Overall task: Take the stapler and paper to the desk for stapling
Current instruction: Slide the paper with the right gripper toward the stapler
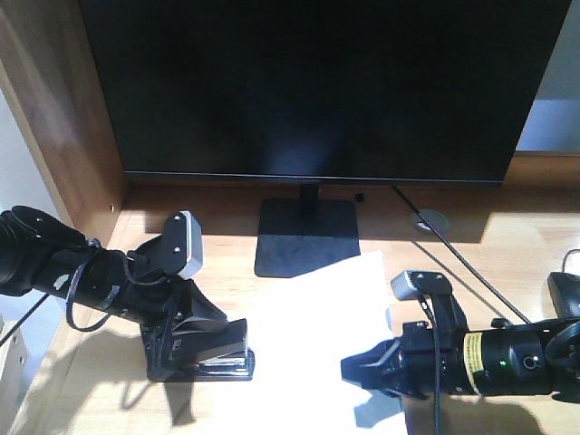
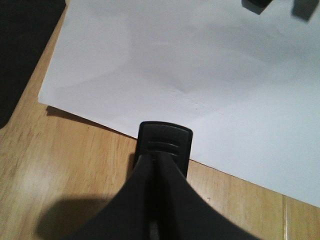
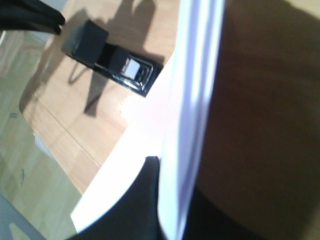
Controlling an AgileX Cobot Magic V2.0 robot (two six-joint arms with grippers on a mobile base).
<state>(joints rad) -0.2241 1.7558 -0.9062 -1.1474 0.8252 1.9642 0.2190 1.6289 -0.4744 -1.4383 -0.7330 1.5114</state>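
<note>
We see the stapler (image 1: 210, 355), small and black, with a ridged nose and a pale patch near that end in the right wrist view. It sits low on the left side of the desk (image 1: 507, 272), in front of a dark monitor (image 1: 317, 82). The left gripper (image 1: 201, 337) comes in from the left, and its two dark fingers (image 2: 142, 200) are drawn almost together on the stapler's rear part. Only the nose shows beyond their tips. The stapler's long axis runs roughly left to right in the front view, in line with the left gripper. Its nose points right, toward the paper (image 1: 308, 344), and just reaches the near edge of the sheet. The paper is plain white, blank and much larger than the stapler. It lies mid-desk between the two arms. The right gripper (image 1: 355, 372) reaches in from the right and pinches the sheet's right side. In its wrist view that edge rises between the fingers.
</note>
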